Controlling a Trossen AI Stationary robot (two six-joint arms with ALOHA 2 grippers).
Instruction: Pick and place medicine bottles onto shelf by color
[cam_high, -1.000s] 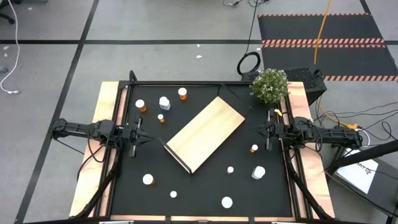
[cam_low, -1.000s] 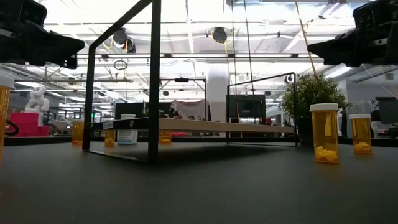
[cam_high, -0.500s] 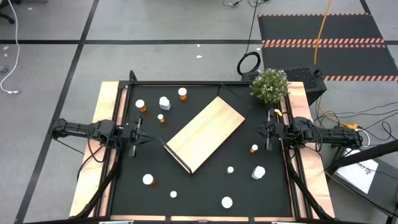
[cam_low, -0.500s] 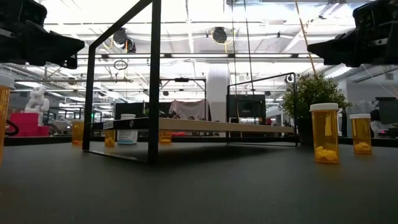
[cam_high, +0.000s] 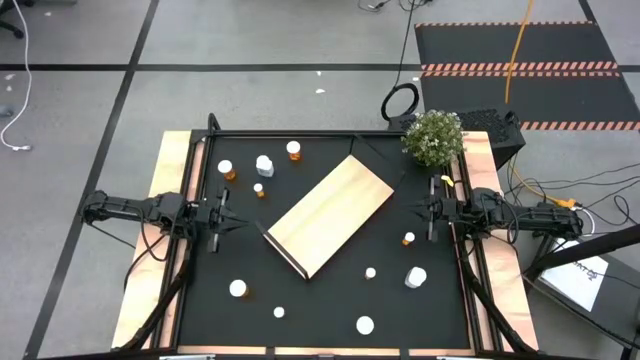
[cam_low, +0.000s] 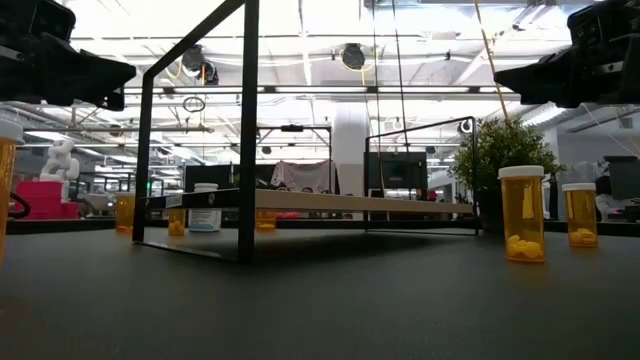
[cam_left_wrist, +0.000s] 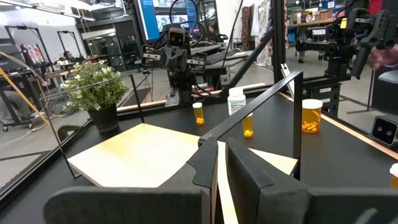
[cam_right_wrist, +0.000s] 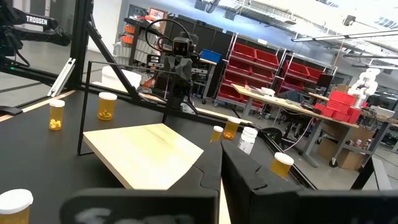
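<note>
The light-wood shelf (cam_high: 330, 213) lies slantwise at the middle of the black mat, its dark lip at the near-left end; the low view shows the shelf (cam_low: 350, 203) raised on a thin black frame. Medicine bottles stand upright on the mat. A few are at the far left (cam_high: 264, 165), some on the right (cam_high: 408, 239) (cam_low: 521, 213), and others along the near edge (cam_high: 238, 289). My left gripper (cam_high: 232, 212) (cam_left_wrist: 217, 180) hangs shut at the mat's left edge, pointing level at the shelf. My right gripper (cam_high: 420, 209) (cam_right_wrist: 221, 180) hangs shut at the right edge, facing it.
A potted plant (cam_high: 434, 137) stands at the table's far right corner. A black frame rail (cam_high: 300, 134) runs along the mat's edges. Bare mat lies between each gripper and the shelf. Beyond the table the wrist views show shelving and other robot stations.
</note>
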